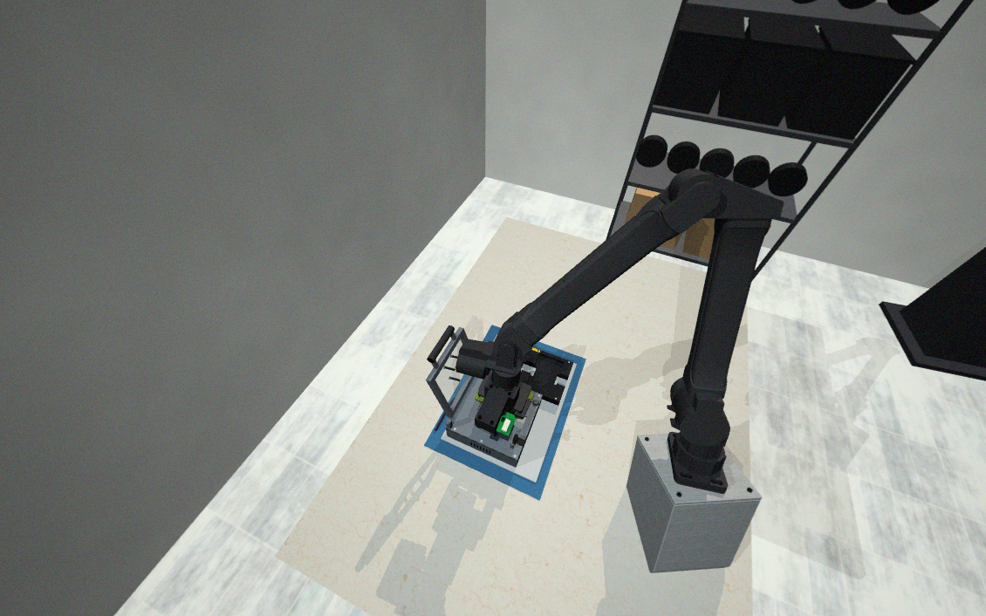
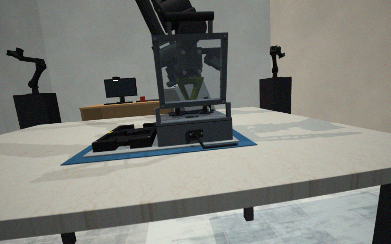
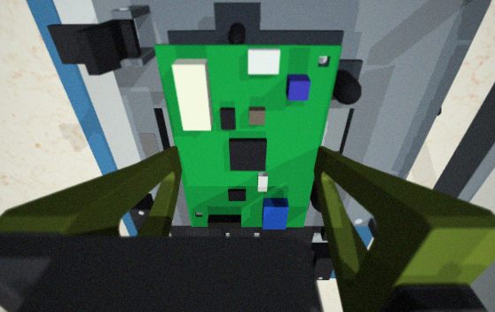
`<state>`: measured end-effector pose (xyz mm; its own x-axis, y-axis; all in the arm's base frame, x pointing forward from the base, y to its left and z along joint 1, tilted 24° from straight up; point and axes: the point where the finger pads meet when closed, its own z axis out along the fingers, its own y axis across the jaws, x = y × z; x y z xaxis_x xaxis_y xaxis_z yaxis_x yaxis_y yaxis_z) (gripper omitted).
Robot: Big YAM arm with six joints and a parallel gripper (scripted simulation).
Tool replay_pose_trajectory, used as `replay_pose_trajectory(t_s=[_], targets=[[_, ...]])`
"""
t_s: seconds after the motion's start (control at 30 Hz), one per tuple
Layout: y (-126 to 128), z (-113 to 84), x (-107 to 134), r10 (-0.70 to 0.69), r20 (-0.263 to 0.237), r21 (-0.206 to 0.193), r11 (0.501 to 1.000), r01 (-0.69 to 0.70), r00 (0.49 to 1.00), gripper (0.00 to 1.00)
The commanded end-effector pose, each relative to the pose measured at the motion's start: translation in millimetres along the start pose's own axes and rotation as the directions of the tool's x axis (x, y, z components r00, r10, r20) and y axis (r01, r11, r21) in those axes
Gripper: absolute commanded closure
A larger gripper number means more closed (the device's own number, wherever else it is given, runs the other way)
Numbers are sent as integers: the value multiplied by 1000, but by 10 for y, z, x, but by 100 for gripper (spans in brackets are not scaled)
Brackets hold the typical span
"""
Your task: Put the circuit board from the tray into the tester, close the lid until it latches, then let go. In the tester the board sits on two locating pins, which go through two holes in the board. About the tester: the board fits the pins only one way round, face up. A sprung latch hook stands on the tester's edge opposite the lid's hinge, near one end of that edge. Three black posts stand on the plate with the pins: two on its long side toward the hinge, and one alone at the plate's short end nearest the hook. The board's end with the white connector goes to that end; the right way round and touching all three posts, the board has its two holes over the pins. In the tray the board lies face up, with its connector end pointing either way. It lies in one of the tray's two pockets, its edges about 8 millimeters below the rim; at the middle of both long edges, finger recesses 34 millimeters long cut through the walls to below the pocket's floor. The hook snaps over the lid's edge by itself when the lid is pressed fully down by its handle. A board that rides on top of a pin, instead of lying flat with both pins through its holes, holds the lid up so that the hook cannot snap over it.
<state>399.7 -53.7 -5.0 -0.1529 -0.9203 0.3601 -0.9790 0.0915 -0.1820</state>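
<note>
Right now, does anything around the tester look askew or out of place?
Nothing stands out. The board, held in the hand, sits square over the tester, its connector toward the lone post; the lid stands open.

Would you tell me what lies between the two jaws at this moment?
The green circuit board lies between them, its long edges against both jaws, above the open tester; the wrist view shows this most plainly.
</note>
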Motion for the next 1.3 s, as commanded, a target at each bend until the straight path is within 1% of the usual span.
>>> replay_pose_trajectory(t_s=[0.0,0.27,1.27], targets=[[-58,36,46,2,5,13,1000,-2,1000,28],[-42,74,44,1,5,9,1000,-1,1000,28],[-30,82,42,-1,5,6,1000,1,1000,28]])
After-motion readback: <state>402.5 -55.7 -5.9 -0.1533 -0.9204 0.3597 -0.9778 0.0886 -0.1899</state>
